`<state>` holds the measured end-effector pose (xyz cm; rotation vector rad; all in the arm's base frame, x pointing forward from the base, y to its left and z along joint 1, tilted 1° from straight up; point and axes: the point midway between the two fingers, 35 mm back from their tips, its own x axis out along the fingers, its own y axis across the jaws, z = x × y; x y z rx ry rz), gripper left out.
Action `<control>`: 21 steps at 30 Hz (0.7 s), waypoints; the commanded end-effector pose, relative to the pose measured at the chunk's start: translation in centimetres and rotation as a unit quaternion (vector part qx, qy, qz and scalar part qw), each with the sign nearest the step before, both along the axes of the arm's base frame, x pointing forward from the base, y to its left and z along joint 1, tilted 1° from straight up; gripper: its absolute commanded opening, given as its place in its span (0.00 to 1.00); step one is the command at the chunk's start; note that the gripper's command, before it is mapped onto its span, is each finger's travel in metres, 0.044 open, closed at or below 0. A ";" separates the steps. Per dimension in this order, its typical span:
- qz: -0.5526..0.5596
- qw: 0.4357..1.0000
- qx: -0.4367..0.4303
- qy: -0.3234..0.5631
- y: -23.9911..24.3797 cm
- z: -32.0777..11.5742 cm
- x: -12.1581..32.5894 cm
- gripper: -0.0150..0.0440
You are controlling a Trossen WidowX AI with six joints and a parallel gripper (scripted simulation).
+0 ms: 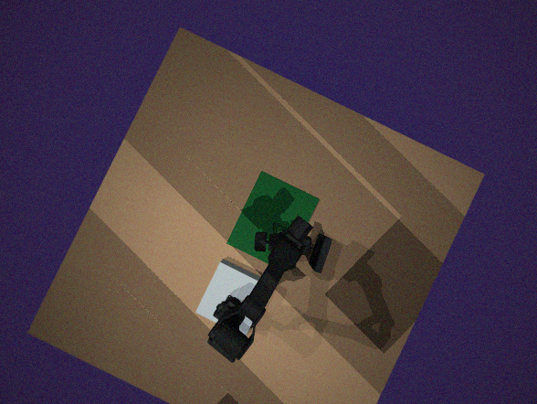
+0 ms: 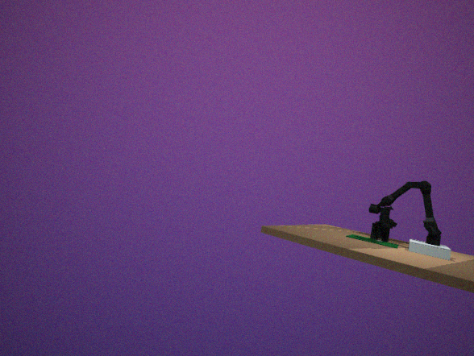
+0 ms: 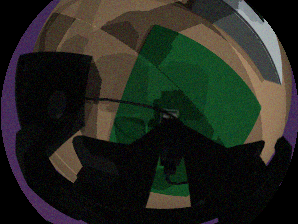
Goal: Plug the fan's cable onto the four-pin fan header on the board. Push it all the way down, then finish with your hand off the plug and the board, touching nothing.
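The green board [image 1: 256, 228] [image 2: 359, 238] [image 3: 225, 95] lies flat on the table. My gripper [image 3: 171, 128] points down over the board, its fingertips low and close together, shut on the cable's plug. The plug is mostly hidden by the dark fingers. The thin black cable [image 3: 117, 101] runs from the fan [image 1: 321, 252] [image 3: 55, 95], a black block beside the board, to the fingertips. A small light-edged piece [image 3: 170, 113], apparently the header, shows right at the tips. I cannot tell whether the plug is on it or how deep it sits.
A pale block [image 1: 215, 292] [image 2: 429, 250] [image 3: 270, 52] stands near the arm's base, just off the board's edge. The fan stands close beside the gripper. Broad shadows cross the table [image 1: 151, 206] and the board.
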<state>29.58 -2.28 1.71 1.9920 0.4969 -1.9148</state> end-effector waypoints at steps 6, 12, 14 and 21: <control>0.001 1.000 0.000 0.001 0.0 -0.5 -0.1 0.25; 0.001 1.000 0.000 0.001 0.0 -0.9 0.0 0.25; 0.001 1.000 0.000 0.001 0.0 -1.0 0.0 0.25; 0.001 1.000 0.000 0.001 0.0 -1.4 0.0 0.25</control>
